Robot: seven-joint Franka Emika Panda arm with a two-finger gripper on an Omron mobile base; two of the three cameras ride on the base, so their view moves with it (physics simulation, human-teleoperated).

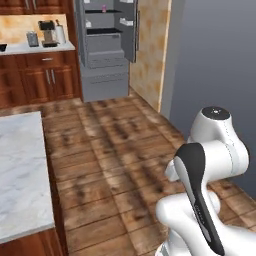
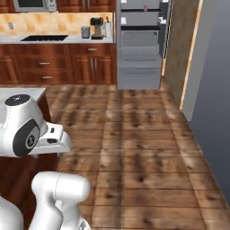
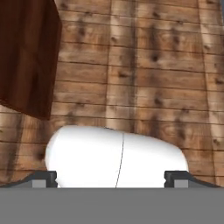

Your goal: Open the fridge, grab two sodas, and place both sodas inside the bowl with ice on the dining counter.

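Observation:
The grey fridge [image 1: 105,45] [image 2: 140,45] stands far ahead across the wood floor. Its upper doors are swung open, showing dark shelves and white door bins. A small pink soda [image 1: 103,8] [image 2: 145,7] sits on a top shelf. The dining counter [image 1: 20,170] [image 2: 27,92], with its white marble top, lies close on the left. The bowl is out of view. In the hand view my gripper [image 3: 111,179] points down at the floor beside the counter's wood base [image 3: 26,57]. Its fingertips [image 3: 43,178] stand wide apart, open, with nothing held.
A wall counter on reddish cabinets [image 1: 35,75] carries a coffee machine [image 1: 48,32] and a toaster [image 1: 32,38], with a black cooktop [image 2: 45,38] further left. A grey wall [image 1: 215,60] bounds the right side. Bare wood floor [image 2: 134,134] stretches between me and the fridge.

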